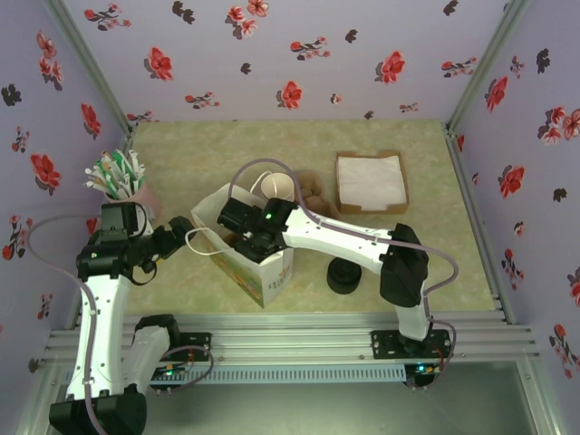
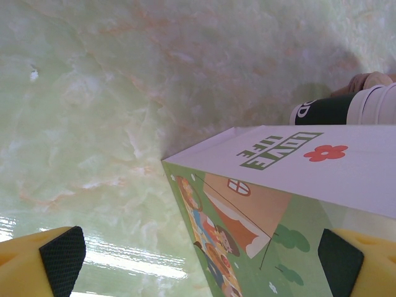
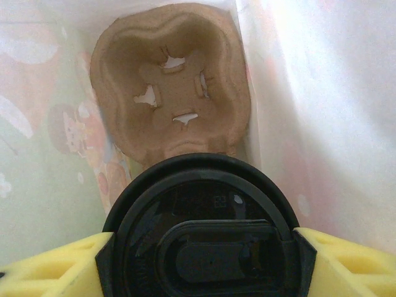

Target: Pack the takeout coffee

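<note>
Inside the thin printed paper bag [image 1: 260, 265] near the desk's [image 1: 453, 245] front edge, the takeout coffee [image 3: 204, 210], with its glossy round black lid, hangs pinched by the right gripper [image 3: 201, 263] over a moulded pulp carrier [image 3: 170, 80]. Bagging looks to be the step in hand; next it likely needs lowering squarely into a socket. The left gripper [image 2: 198, 263] is spread astride the bag's corner.

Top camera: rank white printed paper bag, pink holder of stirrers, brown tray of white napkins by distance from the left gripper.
From the left gripper:
1. White printed paper bag, at its fingertips.
2. Pink holder of stirrers, just behind it.
3. Brown tray of white napkins, back right.
</note>
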